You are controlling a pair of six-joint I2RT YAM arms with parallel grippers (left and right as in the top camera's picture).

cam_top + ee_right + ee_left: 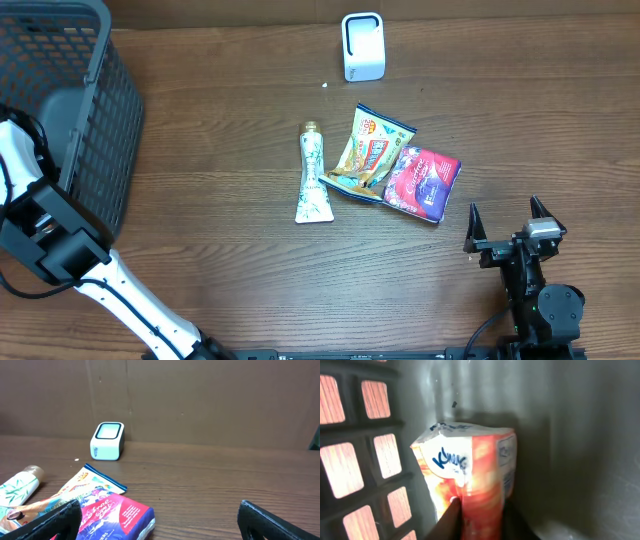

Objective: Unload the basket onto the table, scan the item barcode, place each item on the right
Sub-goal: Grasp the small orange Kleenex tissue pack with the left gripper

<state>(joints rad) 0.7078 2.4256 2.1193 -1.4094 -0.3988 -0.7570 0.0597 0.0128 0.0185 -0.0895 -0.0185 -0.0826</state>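
1. Orange-and-white packet sits inside the basket at far left; left gripper pinches its near end, long axis pointing away from the fingers.
2. Mesh wall crowds its left; open room lies upward and to its right.
3. Scanner stands well to the right; right gripper spread, empty.

Basket walls hem left end effector, packet; open table strip between right end effector and red pouch.
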